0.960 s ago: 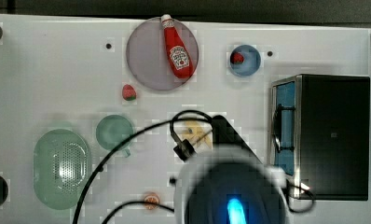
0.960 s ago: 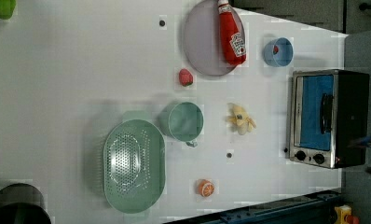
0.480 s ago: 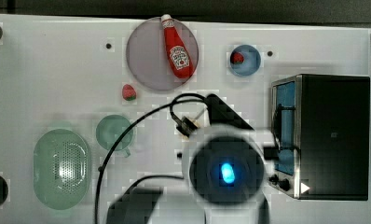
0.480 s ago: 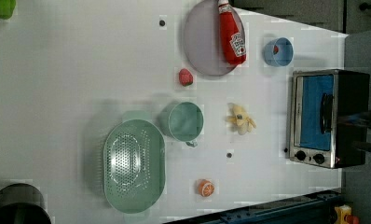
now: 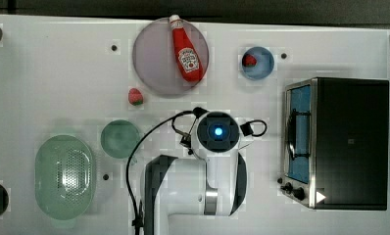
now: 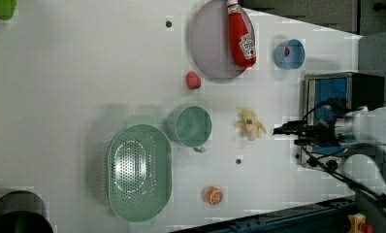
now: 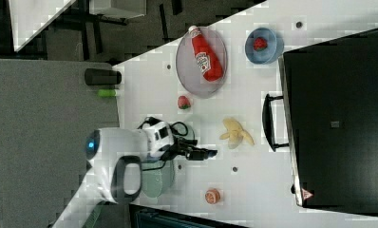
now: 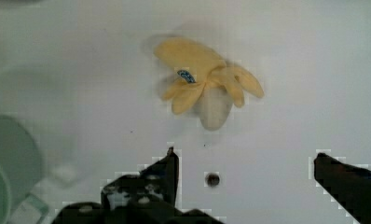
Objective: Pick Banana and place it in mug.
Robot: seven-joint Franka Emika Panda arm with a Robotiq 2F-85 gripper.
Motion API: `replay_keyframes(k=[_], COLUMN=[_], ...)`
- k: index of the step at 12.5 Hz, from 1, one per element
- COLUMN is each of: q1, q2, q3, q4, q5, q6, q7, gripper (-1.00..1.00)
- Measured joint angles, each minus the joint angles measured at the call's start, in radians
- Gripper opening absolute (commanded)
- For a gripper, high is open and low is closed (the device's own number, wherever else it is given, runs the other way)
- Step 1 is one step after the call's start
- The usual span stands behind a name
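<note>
Wrist view: the gripper (image 8: 244,163) is seen spread wide, empty, near the banana (image 8: 204,86), which lies on the table beside the mug (image 6: 193,126). It should be centred over the bunch before descent.

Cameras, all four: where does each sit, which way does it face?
Top view: overhead, straight down on the white table; arm's white link and wrist visible.
Left view: high, angled down; open claw beside the pale-yellow toy banana bunch.
Right view: high, oblique; arm and claw.
Wrist view: on the wrist, facing down; claw, banana.
Left and right views share the banana and the grey plate.
</note>
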Motion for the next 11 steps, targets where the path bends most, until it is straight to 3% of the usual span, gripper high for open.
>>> replay_keyframes(k=[5,11], q1=[-0.013,-0.021], q2=[0.132,0.329], q3=[0.021,0.005], q4=[0.0,0.004], q5=[-0.012,-0.025], q6=[0.173,0.347], q7=[-0.192,-0.243], gripper=[1.0,1.0])
